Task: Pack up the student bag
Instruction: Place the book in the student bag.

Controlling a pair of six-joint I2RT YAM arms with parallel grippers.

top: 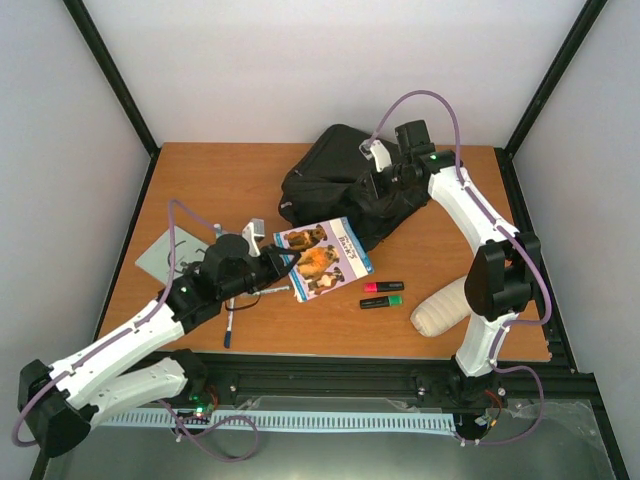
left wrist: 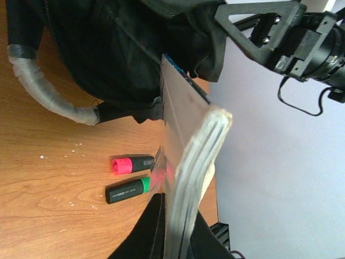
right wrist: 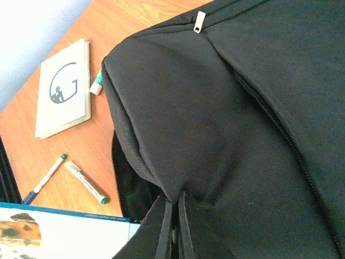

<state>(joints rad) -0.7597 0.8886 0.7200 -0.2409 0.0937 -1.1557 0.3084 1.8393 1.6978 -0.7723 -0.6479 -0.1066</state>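
Note:
The student bag (top: 335, 175) is a large black backpack at the back of the table; its grey loop handle (left wrist: 48, 93) shows in the left wrist view. My right gripper (right wrist: 175, 229) is shut on a fold of the bag's fabric (right wrist: 215, 124) and holds the flap up, so the dark opening (right wrist: 126, 178) shows beside it. My left gripper (left wrist: 180, 232) is shut on a thin picture book (top: 323, 258) with dogs on its cover. That book is seen edge-on (left wrist: 188, 145), and its far corner reaches to the bag's opening.
A pink highlighter (top: 383, 287) and a green highlighter (top: 382, 301) lie right of the book. A beige ribbed pouch (top: 440, 308) sits near the right arm's base. A grey notebook (top: 168, 252) and loose pens (top: 230, 325) lie under the left arm.

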